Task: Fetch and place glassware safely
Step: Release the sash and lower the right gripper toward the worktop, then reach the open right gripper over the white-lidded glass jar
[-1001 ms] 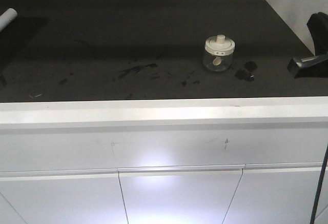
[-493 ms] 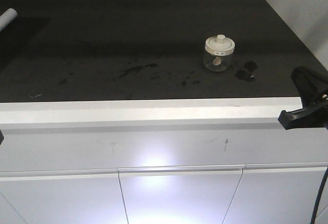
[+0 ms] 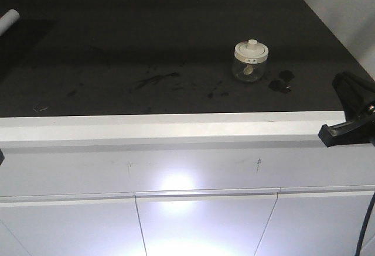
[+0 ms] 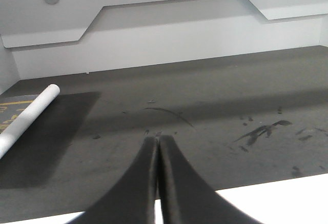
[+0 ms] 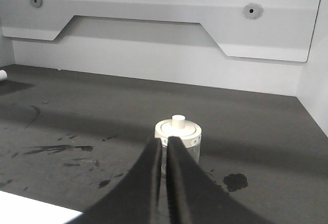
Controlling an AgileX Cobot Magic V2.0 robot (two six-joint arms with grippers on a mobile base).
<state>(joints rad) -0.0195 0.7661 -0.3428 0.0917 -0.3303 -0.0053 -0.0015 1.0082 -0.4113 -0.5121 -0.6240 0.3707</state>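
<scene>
Left gripper point(image 4: 156, 141): matte black fingers, smooth, tapering to narrow tips. Right gripper point(image 5: 165, 142): same. Right arm point(image 3: 351, 98): black angular shell; thin black cable point(image 3: 364, 221) below.

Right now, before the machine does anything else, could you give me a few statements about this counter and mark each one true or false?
1. The jar has its lid on. True.
2. The right fingers are gripping the jar. False: the jar stands free on the dark counter, ahead of the fingers and untouched.
3. A white tube lies at the counter's far left. True.
4. The jar is tipped on its side. False: it stands upright, with the lid's knob pointing up.
5. The left fingers are spread wide open. False: they are pressed together with nothing between them.
</scene>
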